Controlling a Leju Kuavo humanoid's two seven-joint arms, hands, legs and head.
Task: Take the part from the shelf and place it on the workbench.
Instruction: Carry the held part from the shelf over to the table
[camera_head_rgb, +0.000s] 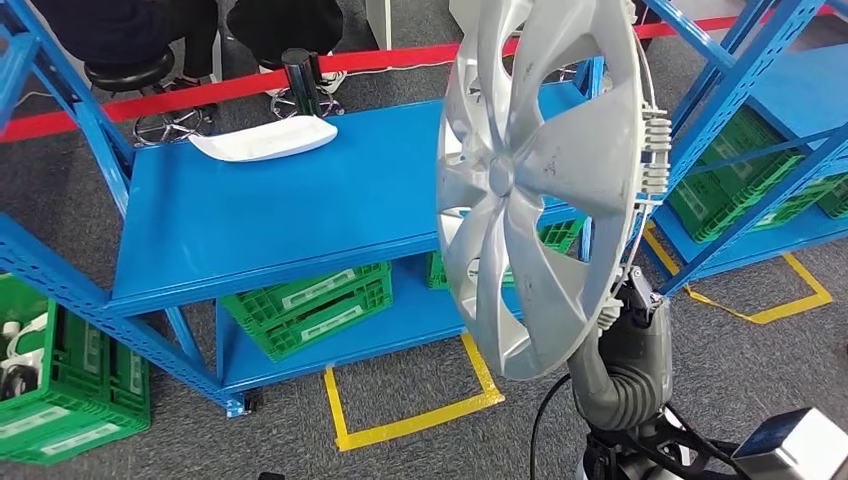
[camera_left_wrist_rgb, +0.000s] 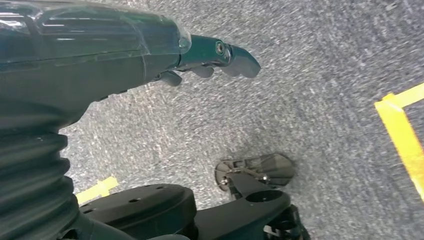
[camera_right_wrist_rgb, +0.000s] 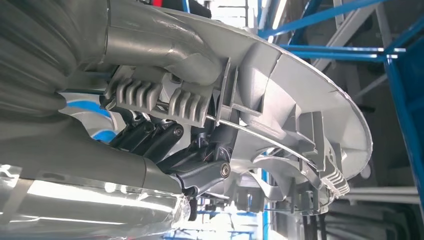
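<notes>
A silver wheel cover (camera_head_rgb: 540, 180) stands upright on its edge in the air in front of the blue shelf (camera_head_rgb: 300, 215). My right hand (camera_right_wrist_rgb: 165, 142) grips it from the back, dark fingers curled around the ribbed clips and wire ring of its inner rim (camera_right_wrist_rgb: 300, 95). In the head view the cover hides most of that hand, and the grey right wrist (camera_head_rgb: 630, 350) rises under its lower edge. My left hand (camera_left_wrist_rgb: 210, 55) hangs over the grey carpet with its fingers stretched out and holds nothing.
A white tray-shaped part (camera_head_rgb: 265, 138) lies at the back of the blue shelf top. Green crates (camera_head_rgb: 310, 305) sit on the lower level, with others at left (camera_head_rgb: 60, 390) and right (camera_head_rgb: 740, 185). Yellow floor tape (camera_head_rgb: 410, 420) lies in front of the shelf; a red line (camera_head_rgb: 200, 92) and stools lie beyond.
</notes>
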